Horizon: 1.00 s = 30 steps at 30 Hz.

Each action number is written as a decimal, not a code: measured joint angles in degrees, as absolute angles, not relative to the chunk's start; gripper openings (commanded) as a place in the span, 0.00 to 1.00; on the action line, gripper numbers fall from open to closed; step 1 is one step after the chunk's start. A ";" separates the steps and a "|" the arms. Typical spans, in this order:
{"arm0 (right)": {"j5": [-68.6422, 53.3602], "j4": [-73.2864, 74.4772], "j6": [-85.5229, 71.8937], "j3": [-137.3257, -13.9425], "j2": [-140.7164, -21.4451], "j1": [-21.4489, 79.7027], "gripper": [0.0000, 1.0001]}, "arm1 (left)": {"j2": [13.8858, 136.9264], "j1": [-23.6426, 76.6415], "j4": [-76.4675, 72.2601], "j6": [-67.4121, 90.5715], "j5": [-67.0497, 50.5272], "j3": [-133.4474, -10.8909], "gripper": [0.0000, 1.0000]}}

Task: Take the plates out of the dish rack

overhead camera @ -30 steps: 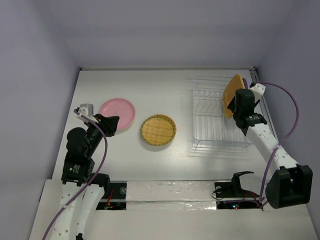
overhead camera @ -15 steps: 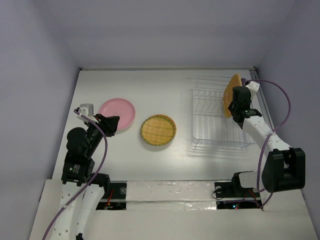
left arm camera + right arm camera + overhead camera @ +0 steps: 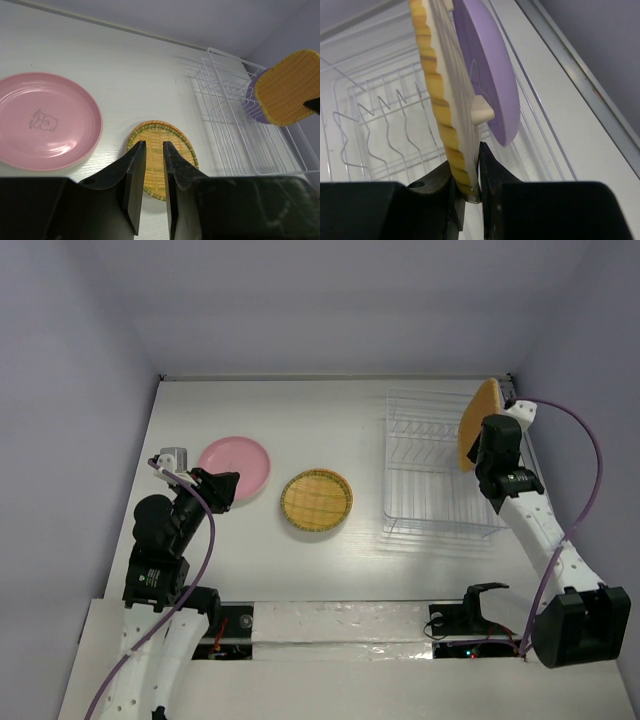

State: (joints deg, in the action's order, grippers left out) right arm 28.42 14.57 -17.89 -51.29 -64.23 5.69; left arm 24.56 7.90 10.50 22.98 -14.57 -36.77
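Two plates lie flat on the table left of the dish rack (image 3: 440,465): pink plate (image 3: 237,465) furthest, round woven plate (image 3: 316,499) nearer it. Your right gripper (image 3: 469,172) is clamped on the yellow woven plate (image 3: 477,423), upright at the rack's far-right corner w/ a purple plate (image 3: 487,70) just behind. Your left gripper (image 3: 152,175) hovers well left of the rack, fingers nearly together, holding nothing.

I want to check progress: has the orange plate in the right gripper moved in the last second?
Yes. The orange plate has shifted right and toward the back of the dish rack, gripped by the right gripper.
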 measured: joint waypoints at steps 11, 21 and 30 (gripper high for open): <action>23.55 19.35 -18.17 -54.61 -53.10 9.43 0.00 | 24.56 7.90 10.50 22.98 -14.55 -36.77 0.18; -1.76 8.27 -27.70 -53.54 -56.36 22.87 0.00 | 24.58 7.92 10.52 22.98 -14.48 -36.77 0.18; -22.13 1.83 -31.97 -50.78 -70.13 29.91 0.00 | 24.69 7.92 10.52 22.98 -14.33 -36.77 0.18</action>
